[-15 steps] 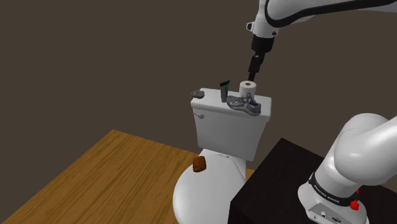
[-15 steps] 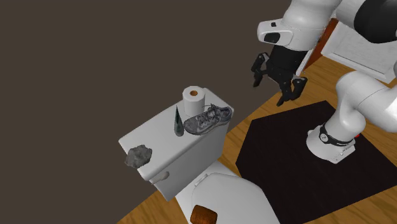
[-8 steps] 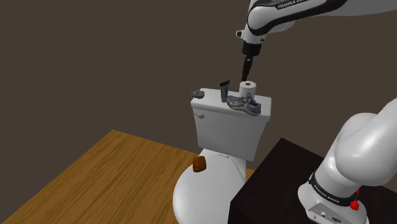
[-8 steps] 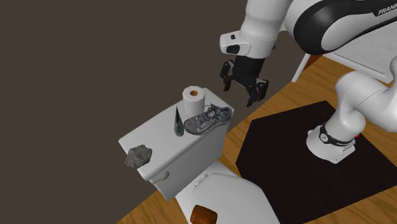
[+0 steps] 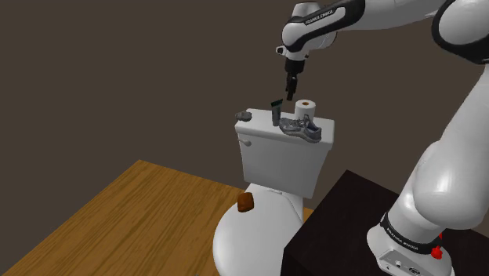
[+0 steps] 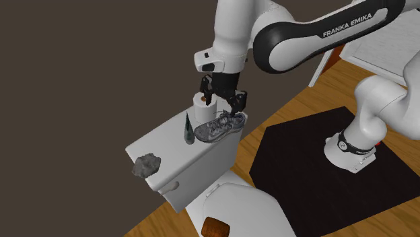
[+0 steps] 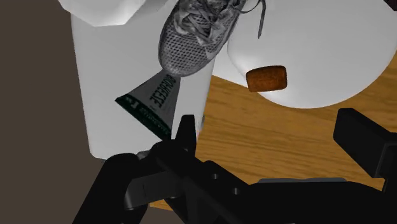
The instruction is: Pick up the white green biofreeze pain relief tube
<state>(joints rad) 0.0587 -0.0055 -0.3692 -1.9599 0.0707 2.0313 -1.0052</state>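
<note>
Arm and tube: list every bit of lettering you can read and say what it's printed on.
"FRANKA EMIKA": on the dark upper section of the arm, second exterior view.
"BIOFREEZE", as best it reads: along the tube, wrist view.
Fine print on the tube's dark crimped end: too small to read.
Lettering on the ring at the arm's base: "FRANKA EMIKA", small but readable in the shoulder view.

On the toilet tank (image 6: 168,145), the tube (image 6: 189,129) stands mid-lid, the sneaker (image 6: 220,126) just beside it, the toilet paper roll (image 6: 200,111) at one end, the rock (image 6: 146,165) at the other.
</note>
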